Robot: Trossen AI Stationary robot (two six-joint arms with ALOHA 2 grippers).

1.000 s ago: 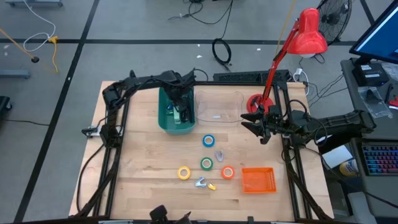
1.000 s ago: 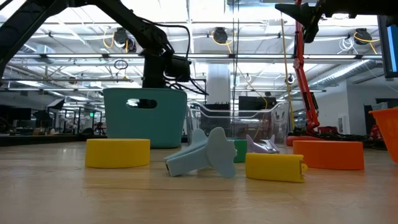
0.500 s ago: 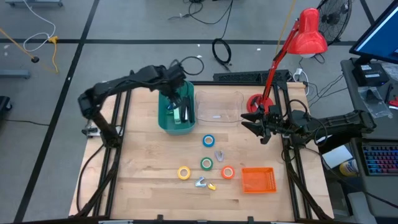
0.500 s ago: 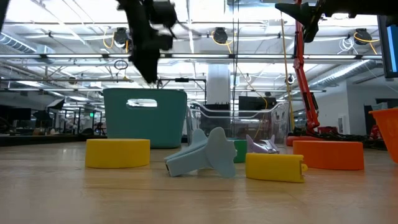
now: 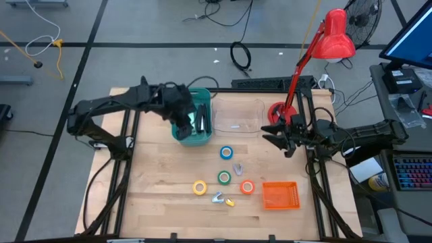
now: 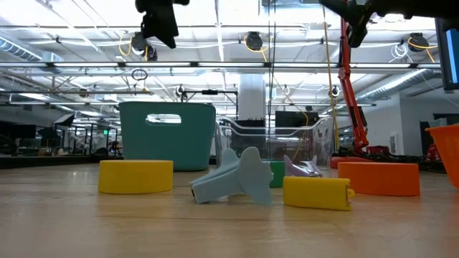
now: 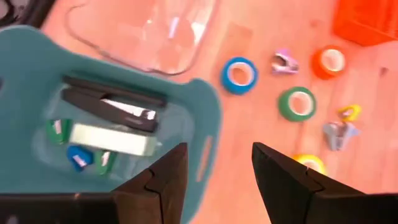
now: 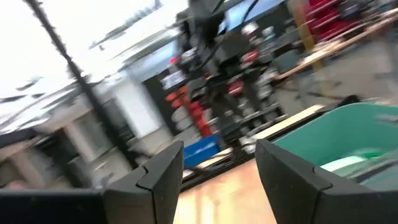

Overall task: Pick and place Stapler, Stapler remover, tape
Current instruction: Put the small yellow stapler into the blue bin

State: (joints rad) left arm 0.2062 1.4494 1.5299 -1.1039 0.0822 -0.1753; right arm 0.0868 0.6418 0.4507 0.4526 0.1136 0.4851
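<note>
Starting at the left of the high view, the left gripper (image 5: 182, 116) is hanging over the left rim of the deep teal plastic bin (image 5: 202, 138), upper centre-left of the frame. Its jaws are standing apart with nothing between them, as the left wrist view shows. Inside the bin, a black stapler (image 7: 111, 103) and a pale green stapler (image 7: 112, 138) are lying side by side, with a few small green and blue pieces next to them, too small to name surely. So the stapler part of the task looks done.

Just right of the bin, a clear plastic tray (image 5: 237, 115) is sitting on the wooden counter (image 5: 155, 182); what it holds cannot be told.

Below these, in the middle of the frame, four rolls are still waiting on the counter: the blue tape ring (image 5: 227, 153) highest, the green tape ring (image 5: 224, 177) under it, the yellow tape ring (image 5: 200, 187) to the lower left, and the orange tape ring (image 5: 247, 187) to the lower right. A lilac claw-like staple remover (image 5: 237, 168) is lying between blue and orange, and a grey-blue remover (image 5: 217, 198) with a yellow remover (image 5: 230, 201) beside it are resting lowest.

An orange mesh basket (image 5: 279, 195) is sitting at lower right.

The right gripper (image 5: 275, 136) is waiting at centre right, jaws parted and empty.

All four tapes and three removers are left, as I judge it.
</note>
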